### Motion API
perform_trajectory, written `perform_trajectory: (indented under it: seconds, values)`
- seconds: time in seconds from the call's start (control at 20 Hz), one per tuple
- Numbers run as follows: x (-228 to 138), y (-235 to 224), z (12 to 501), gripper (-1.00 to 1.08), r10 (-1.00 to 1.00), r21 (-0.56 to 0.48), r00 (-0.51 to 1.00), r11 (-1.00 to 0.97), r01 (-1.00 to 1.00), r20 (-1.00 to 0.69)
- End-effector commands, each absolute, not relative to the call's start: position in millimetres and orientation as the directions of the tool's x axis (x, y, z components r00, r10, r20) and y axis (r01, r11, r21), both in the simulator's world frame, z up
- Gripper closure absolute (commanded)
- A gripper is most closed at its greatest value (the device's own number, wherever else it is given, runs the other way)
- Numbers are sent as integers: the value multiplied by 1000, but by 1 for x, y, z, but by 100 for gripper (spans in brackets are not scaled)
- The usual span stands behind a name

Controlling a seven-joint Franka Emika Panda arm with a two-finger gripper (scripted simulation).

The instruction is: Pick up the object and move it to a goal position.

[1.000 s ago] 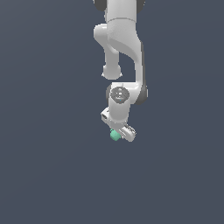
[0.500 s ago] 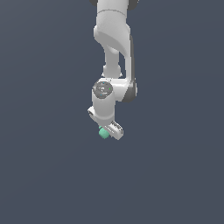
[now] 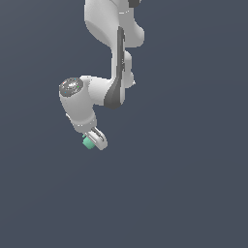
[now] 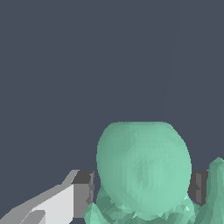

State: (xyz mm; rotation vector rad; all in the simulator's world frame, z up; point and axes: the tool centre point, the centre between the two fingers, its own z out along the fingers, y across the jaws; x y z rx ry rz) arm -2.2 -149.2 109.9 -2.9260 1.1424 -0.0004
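Two views record the same instant. The exterior view shows part of the white jointed robot arm point(image 3: 104, 72) descending from the top of the frame against a uniform dark grey-blue backdrop, with its end effector point(image 3: 93, 141) at the lowest point and angled down toward the exterior view's right. A small teal-green roundish object point(image 3: 87, 142) sits at the end effector's tip, on the side toward the exterior view's left, touching the white fingers; only a small part of it shows, and its outline cannot be read here. No supporting surface is distinguishable beneath it, so the object appears held clear of any support.

The wrist view supplies what the exterior view lacks: the teal-green object point(image 4: 143, 168) fills the space between the two dark grey finger pads point(image 4: 83, 192), one pad on each side and both apparently in contact with it. The object has a smooth domed end pointing toward the camera and a lumpier, ragged base farther from the camera, so its long axis runs roughly along the fingers' length. The end effector is closed around the object, its opening narrowed to the object's width.
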Motion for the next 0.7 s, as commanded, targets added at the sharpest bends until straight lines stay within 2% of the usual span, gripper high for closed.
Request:
perform_trajectory:
  seconds: [0.0,0.3,0.65]
  values:
    - [-2,-176,121,108,-677,-1,736,-736,-677,0]
    - [0,-220,137,108,-676,0,737,-737,-676,0]
    - [2,-235,143,108,-676,0,737,-737,-676,0]
